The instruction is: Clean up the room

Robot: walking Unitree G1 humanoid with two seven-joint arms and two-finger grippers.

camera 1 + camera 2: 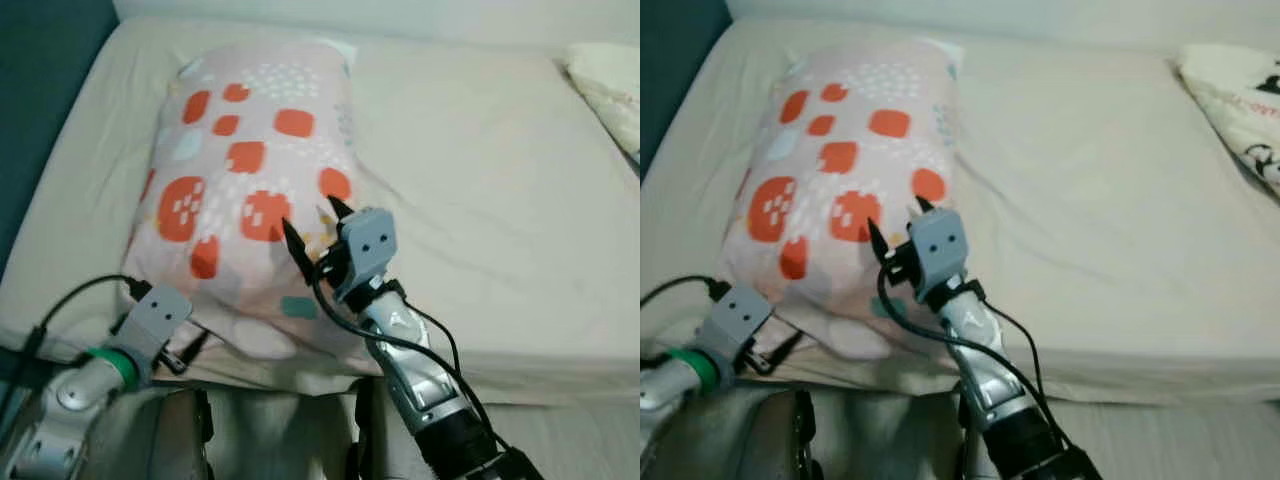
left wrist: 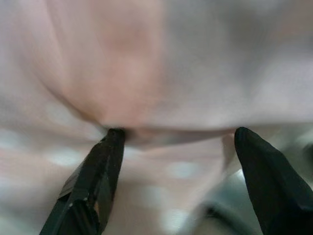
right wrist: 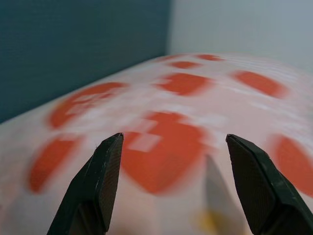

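A pink pillow [image 1: 250, 170] with orange-red patches lies on the left part of the cream bed [image 1: 480, 180], its near end by the bed's front edge. My right gripper [image 1: 314, 224] hovers open just over the pillow's near right side; in its wrist view the fingers [image 3: 102, 181] stand apart above the pillow [image 3: 186, 122]. My left gripper [image 1: 185, 350] is low at the pillow's near left corner by the bed edge. Its wrist view shows open fingers [image 2: 98, 171] right against the pillow's fabric [image 2: 146, 73], nothing clamped.
A dark teal wall [image 1: 40, 90] runs along the bed's left side. A second patterned pillow or cloth [image 1: 1240, 100] lies at the bed's far right. The mattress's front edge [image 1: 520, 370] faces me; my own legs are below.
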